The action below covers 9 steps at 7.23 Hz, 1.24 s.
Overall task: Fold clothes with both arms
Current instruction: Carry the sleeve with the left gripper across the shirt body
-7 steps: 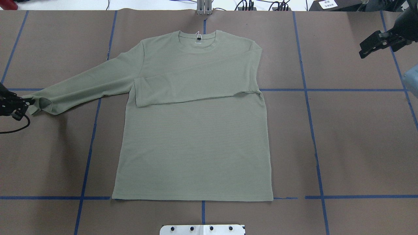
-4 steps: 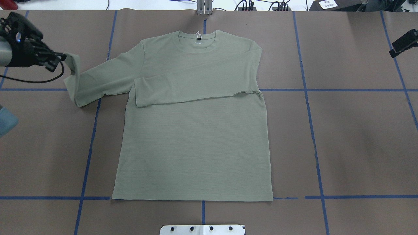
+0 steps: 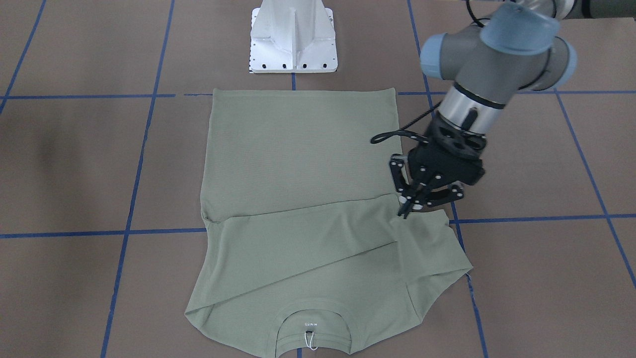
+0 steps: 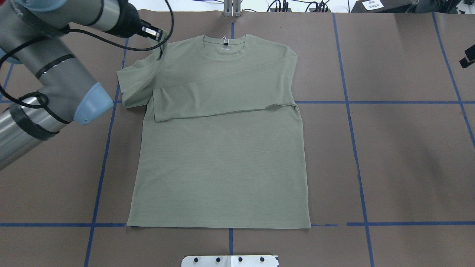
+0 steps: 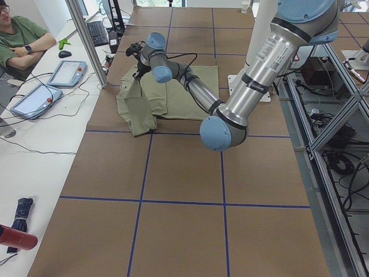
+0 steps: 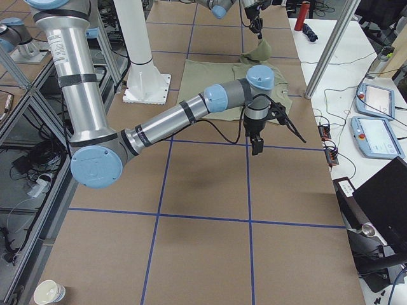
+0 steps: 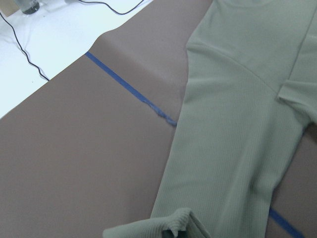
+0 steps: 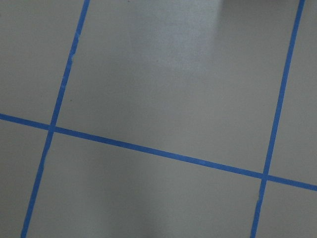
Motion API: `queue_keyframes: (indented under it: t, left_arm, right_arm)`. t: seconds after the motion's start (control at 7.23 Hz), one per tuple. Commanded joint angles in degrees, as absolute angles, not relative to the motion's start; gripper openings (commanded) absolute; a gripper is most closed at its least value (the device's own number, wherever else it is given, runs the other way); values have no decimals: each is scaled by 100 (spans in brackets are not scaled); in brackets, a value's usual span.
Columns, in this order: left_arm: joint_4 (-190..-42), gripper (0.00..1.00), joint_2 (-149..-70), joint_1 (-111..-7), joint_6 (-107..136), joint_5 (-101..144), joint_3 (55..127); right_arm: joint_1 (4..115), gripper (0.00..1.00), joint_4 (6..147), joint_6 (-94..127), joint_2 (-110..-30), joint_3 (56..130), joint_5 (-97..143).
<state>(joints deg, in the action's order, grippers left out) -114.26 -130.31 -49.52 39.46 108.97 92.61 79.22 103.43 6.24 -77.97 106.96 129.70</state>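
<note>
From overhead, my left claw shows past my own left wrist, at the sleeve (image 4: 135, 83). My right claw (image 4: 468, 59) is cut by that picture's edge, and I cannot tell how its jaws stand. The front camera shows the shirt (image 3: 298, 149) from neckline (image 3: 285, 338) to hem. The neck print (image 3: 310, 323) is too small to read. My left wrist camera catches a long stretch of sleeve (image 7: 173, 228).

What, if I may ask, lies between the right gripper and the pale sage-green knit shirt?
Overhead, only bare brown table cover with blue tape lines separates the right gripper from the shirt.
</note>
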Motion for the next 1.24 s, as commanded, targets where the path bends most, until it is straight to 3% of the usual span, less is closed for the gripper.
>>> queue_keyframes:
  t: [0.0,0.41,0.83,0.97,1.11]
  left_arm:
    - [-11390,0,-14416,-4003,5111,10093,8154]
    - [-12134,0,-14686,-2957,5071,9380,7605]
    - [-12586,0,-14652,-2620,4662,9247,7286]
    - [-12595,58,-14651,-2558,4554,9203,7277]
    - [-12856,100,-14634,-2523,4788,9211,7338]
  right_arm:
    - [8015,100,10345,624,-7805,10600,12964]
    - [8068,100,10345,659,-7813,10591,12964]
    - [8104,100,10345,677,-7831,10582,12955]
    - [8104,100,10345,677,-7831,10591,12964]
    - [8095,100,10345,677,-7831,10582,12955]
